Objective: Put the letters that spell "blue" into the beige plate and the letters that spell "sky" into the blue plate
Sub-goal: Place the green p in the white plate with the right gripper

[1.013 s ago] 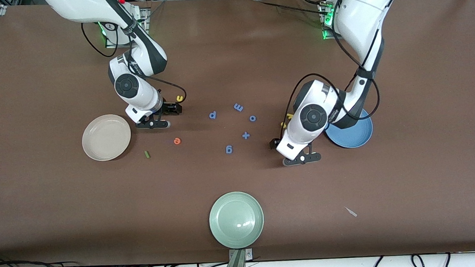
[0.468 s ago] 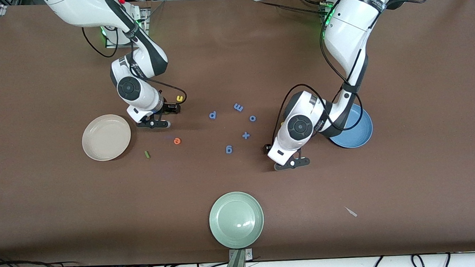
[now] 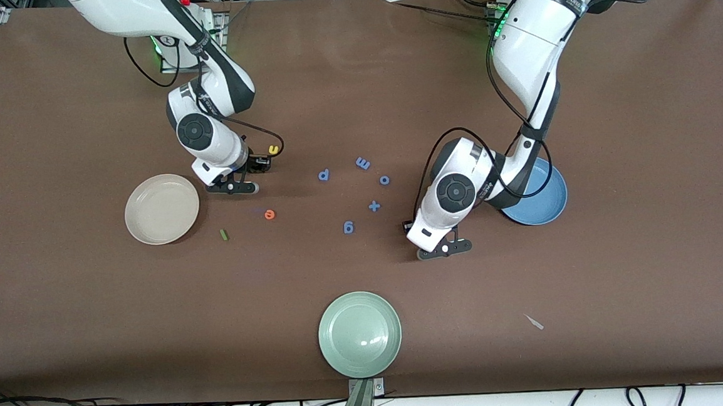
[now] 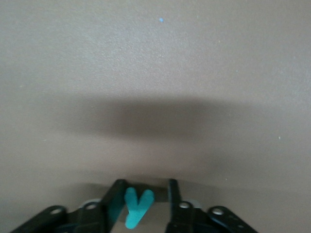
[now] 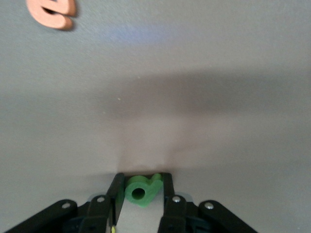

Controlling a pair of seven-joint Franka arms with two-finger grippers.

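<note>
Your left arm comes down from its base in a bend, wrist low over the desk (image 3: pixel 651 210) just beside the blue plate (image 3: pixel 547 207), on the plate's side toward the right arm's end. In the left wrist view the left claw (image 4: pixel 144 201) has its fingers on either side of the teal y (image 4: pixel 137 206); one finger touches the letter, the other shows a small gap, so you cannot call it a firm pinch. The yellow s and k are hidden by that arm.

Your right arm folds down likewise, wrist low beside the beige plate (image 3: pixel 161 209). In the right wrist view the right claw (image 5: pixel 141 191) has both fingers pressed against the green b (image 5: pixel 142 189), pinching it at desk level. The yellow u (image 3: pixel 274 149) lies just beside that claw. The orange e (image 3: pixel 268 214) and the dark green l (image 3: pixel 223 234) lie nearer the front camera, the l close to the beige plate. Both plates hold no letters.

Small blue letters (image 3: pixel 363 163) sit between the two arms. A pale green plate (image 3: pixel 359 333) rests near the desk's front edge.
</note>
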